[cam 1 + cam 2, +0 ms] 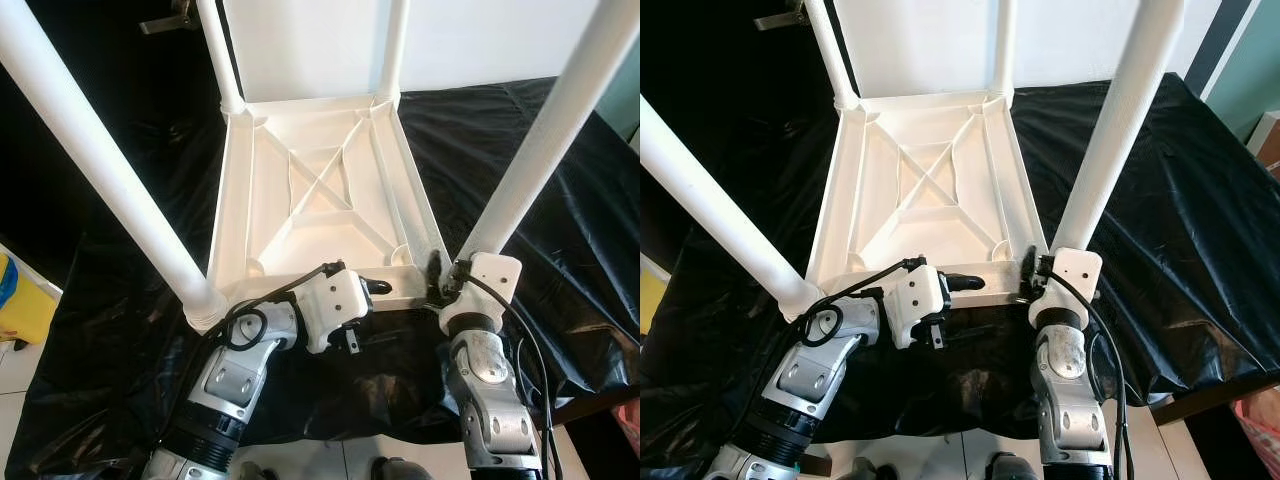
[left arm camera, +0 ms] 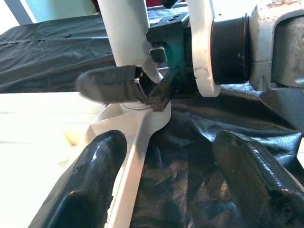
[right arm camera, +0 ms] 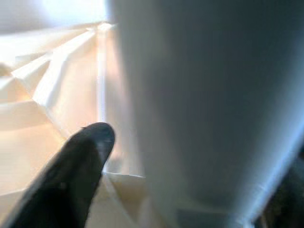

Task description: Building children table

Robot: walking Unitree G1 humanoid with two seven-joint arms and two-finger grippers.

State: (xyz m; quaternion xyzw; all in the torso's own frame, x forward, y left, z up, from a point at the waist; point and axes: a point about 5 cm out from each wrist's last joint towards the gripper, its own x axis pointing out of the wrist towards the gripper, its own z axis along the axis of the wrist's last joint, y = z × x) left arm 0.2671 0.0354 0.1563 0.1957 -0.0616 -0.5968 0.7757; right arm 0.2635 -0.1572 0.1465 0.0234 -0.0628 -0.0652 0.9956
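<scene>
White plastic table (image 1: 320,190) lies upside down on a black sheet (image 1: 560,200), legs up. At 5 o'clock the right gripper (image 1: 440,272) stands open around the near-right leg (image 1: 545,130); at 6 o'clock the left gripper (image 1: 375,287), fingers spread wide, straddles the near rim.

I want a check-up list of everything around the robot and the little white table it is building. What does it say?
Surface: black plastic sheet spread under the work.
Job's things: white table top lying upside down; four white legs stand up from its corners, the near right leg among them.
Clutter: nothing seen.
Grippers: right pincer around the base of the near right leg; left pincer open, at the table's near edge.
Cables: black cable looping on the left wrist; another along the right arm.
Surroundings: yellow object at the left; pale floor.
</scene>
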